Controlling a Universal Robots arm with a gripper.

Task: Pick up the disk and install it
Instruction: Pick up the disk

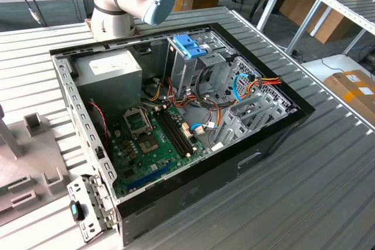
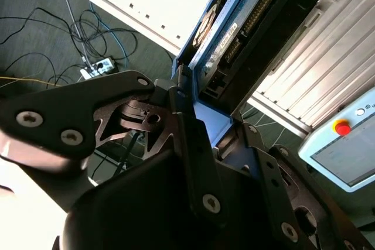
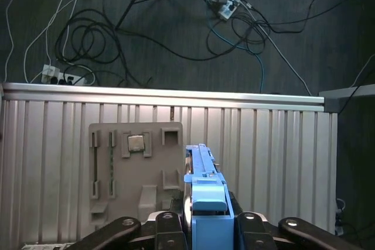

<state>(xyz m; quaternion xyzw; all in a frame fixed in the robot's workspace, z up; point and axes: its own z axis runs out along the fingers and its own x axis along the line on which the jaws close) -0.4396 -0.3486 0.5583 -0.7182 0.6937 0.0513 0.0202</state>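
Gripper (image 3: 205, 226) pinches the disk (image 3: 204, 194) by its light-blue carrier frame, edge-on, aloft over the ribbed table (image 3: 275, 156) near a grey parts fixture (image 3: 135, 168). Judgement: this carry wants a firm, square grip, since a tilted disk would likely foul the drive cage (image 1: 187, 68) inside the open case (image 1: 234, 168).

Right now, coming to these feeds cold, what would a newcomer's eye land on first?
First, the disk, blue-edged and clamped edge-on in the end effector, held above the ribbed table where a grey fixture tray lies, as the first wrist view shows. In the exterior view, the open computer case lies on its side, motherboard exposed, with a blue latch atop its drive cage.
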